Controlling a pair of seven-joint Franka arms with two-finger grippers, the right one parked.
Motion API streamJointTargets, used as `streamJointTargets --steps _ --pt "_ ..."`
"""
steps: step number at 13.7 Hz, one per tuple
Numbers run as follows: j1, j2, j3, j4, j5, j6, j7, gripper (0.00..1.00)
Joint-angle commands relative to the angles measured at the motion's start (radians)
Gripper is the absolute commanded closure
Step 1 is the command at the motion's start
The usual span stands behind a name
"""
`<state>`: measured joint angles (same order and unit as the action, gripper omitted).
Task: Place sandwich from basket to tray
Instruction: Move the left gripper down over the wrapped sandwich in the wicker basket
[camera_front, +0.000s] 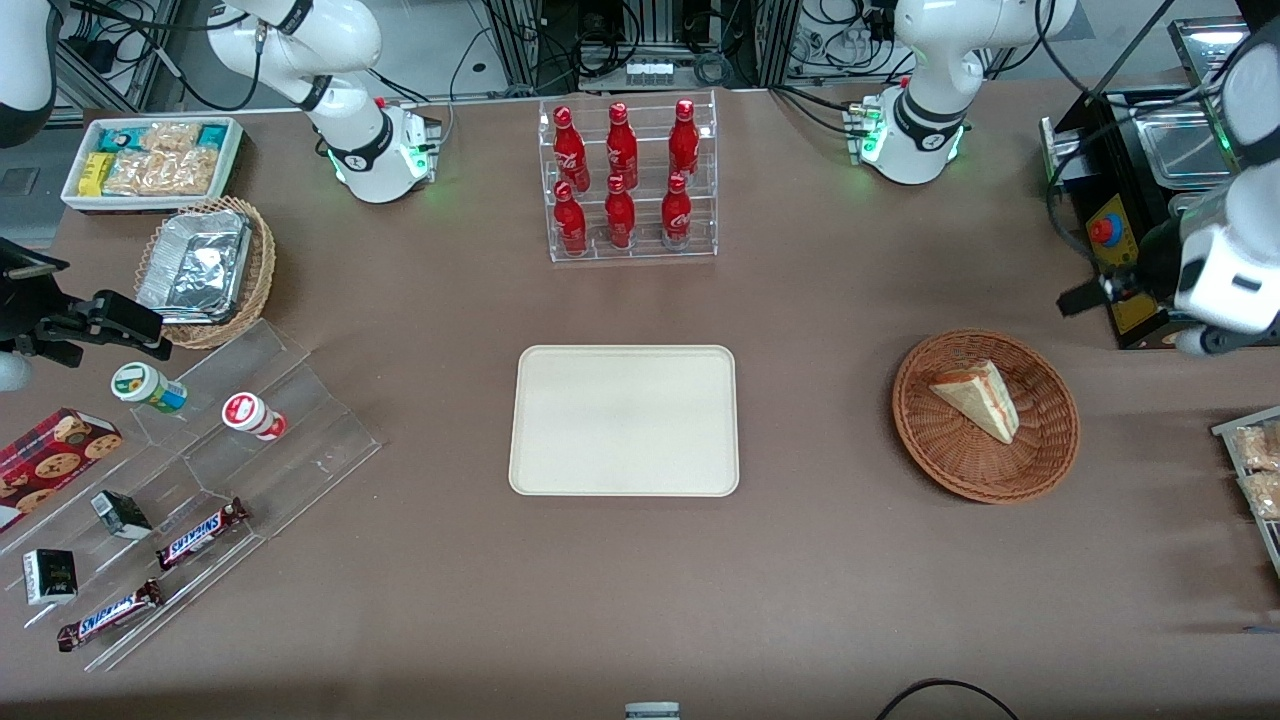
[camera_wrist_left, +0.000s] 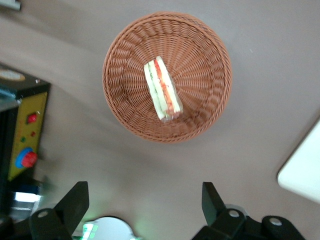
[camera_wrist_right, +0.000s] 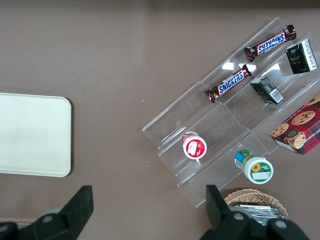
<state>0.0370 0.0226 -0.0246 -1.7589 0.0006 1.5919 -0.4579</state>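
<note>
A triangular sandwich (camera_front: 978, 398) of pale bread with red and green filling lies in the reddish-brown wicker basket (camera_front: 912, 425), toward the working arm's end of the table. The wrist view looks down on the sandwich (camera_wrist_left: 162, 90) in the basket (camera_wrist_left: 200, 55). My left gripper (camera_front: 1087, 297) hangs high above the table, farther from the front camera than the basket and apart from it. The gripper (camera_wrist_left: 145, 200) is open with nothing between its fingers. The cream tray (camera_front: 624, 420) lies bare mid-table, and a corner of the tray (camera_wrist_left: 305, 170) shows in the wrist view.
A black control box (camera_front: 1125, 240) with a red button stands just beside the gripper. A clear rack of red bottles (camera_front: 628, 180) stands farther from the front camera than the tray. Snack packets (camera_front: 1258, 465) lie at the table edge near the basket. Acrylic shelves (camera_front: 215, 480) with snacks lie toward the parked arm's end.
</note>
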Motion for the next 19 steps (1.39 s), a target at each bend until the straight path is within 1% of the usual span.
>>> streamJointTargets --steps 1,4,8,10,15,19 --pt "0.017 0.029 -0.009 -0.046 -0.011 0.083 -0.157 0.0" --pt "0.018 0.03 0.005 -0.169 -0.013 0.224 -0.22 0.0" --pt "0.014 0.042 0.005 -0.359 -0.005 0.46 -0.317 0.0" --pt "0.012 0.063 0.005 -0.419 -0.005 0.57 -0.367 0.0" --pt "0.014 0.141 0.005 -0.439 -0.004 0.652 -0.422 0.0" --pt "0.014 0.178 0.005 -0.474 -0.004 0.733 -0.424 0.0"
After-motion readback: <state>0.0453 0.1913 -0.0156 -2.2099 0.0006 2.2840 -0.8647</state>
